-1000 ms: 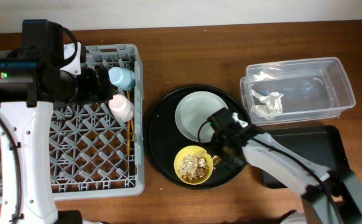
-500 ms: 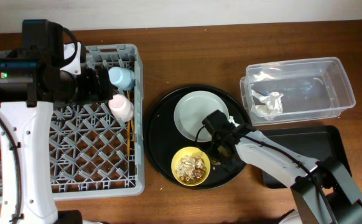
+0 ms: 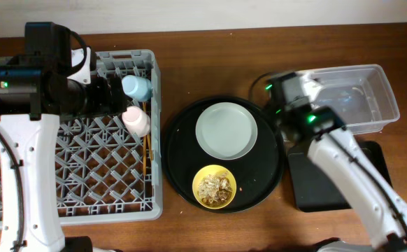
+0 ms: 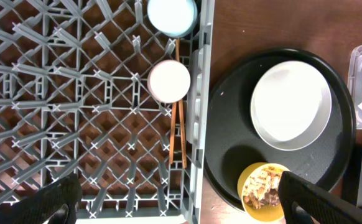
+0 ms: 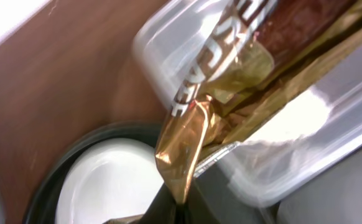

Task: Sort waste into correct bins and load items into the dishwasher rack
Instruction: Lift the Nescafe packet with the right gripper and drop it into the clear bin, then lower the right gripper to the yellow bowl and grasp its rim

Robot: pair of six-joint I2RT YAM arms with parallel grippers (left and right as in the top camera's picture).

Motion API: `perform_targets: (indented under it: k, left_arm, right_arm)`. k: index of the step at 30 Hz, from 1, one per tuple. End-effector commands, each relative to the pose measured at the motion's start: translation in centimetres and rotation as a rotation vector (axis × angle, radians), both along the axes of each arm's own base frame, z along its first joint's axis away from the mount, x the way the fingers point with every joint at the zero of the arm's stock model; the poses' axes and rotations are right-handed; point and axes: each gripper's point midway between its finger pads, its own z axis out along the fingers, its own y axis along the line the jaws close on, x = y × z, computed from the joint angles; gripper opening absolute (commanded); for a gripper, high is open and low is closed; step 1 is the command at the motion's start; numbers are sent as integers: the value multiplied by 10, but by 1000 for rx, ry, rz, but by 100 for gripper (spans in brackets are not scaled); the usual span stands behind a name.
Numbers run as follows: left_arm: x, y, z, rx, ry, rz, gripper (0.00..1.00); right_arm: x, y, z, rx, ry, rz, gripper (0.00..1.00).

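Note:
My right gripper (image 5: 180, 202) is shut on the shiny gold-brown wrapper (image 5: 231, 81) and holds it over the left end of the clear tub (image 3: 378, 105). The shallow black tray (image 3: 329, 185) lies below the tub. Food scraps (image 3: 216, 186) fill the yellow bowl (image 3: 215, 199), below the pale plate (image 3: 226, 131). The blue cup (image 3: 137, 87), pink cup (image 3: 136, 120) and chopsticks (image 3: 147, 150) sit along the right side of the grey rack (image 3: 84, 168). My left gripper (image 4: 181, 208) hangs open above the rack's edge. I cannot make out the tissue.
The plate and bowl stand on a large round black tray (image 3: 179, 161) between the rack and the bins. Brown table (image 3: 210, 63) shows behind the tray. My right arm (image 3: 343, 161) crosses over the shallow black tray.
My right gripper shut on the wrapper beside the yellow bowl, then swung up and right with it to the tub's left end. The left arm has not moved.

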Motion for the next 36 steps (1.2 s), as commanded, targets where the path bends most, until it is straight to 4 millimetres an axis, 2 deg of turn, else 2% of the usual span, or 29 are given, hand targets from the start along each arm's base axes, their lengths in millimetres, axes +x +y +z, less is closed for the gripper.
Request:
perform_targets:
  k: [1, 5, 6, 7, 9, 10, 13, 17, 20, 21, 23, 27, 28, 31, 36]
  left_arm:
    - [2, 1, 0, 0, 0, 12, 99]
    - [2, 1, 0, 0, 0, 13, 99]
    - [2, 1, 0, 0, 0, 13, 99]
    - [2, 1, 0, 0, 0, 12, 99]
    - [2, 1, 0, 0, 0, 13, 99]
    - [2, 1, 0, 0, 0, 13, 99]
    - [2, 1, 0, 0, 0, 12, 99]
    - [2, 1, 0, 0, 0, 13, 100]
    - [2, 1, 0, 0, 0, 12, 99]
    - [2, 1, 0, 0, 0, 12, 99]
    - [2, 1, 0, 0, 0, 13, 99]
    - [2, 1, 0, 0, 0, 13, 99]
    - [2, 1, 0, 0, 0, 13, 99]
    - [2, 1, 0, 0, 0, 13, 99]
    - [2, 1, 0, 0, 0, 13, 99]
  right_arm:
    - [18, -47, -17, 0, 13, -122, 9]
    - [24, -79, -25, 42, 21, -192, 27]
    - [23, -84, -25, 42, 22, -205, 40]
    - [23, -90, -24, 27, 22, -196, 57]
    - [24, -96, -19, -24, 30, -124, 80]
    - [24, -95, -14, -44, 32, -66, 83]
    - [13, -76, 13, -39, 57, 126, 84]
    - [-23, -13, 53, 95, 80, 453, 78]
    - [-61, 42, 64, 131, 100, 703, 73]
    - [-76, 62, 62, 127, 135, 772, 69]
    - [-96, 91, 54, 117, 182, 886, 54]
    - [-140, 154, 30, 95, 271, 1120, 47]
    - [-155, 176, 19, 80, 298, 1201, 45]
    - [-179, 203, -11, -4, 366, 1278, 44]
    - [-197, 220, -58, -217, 465, 1282, 45]
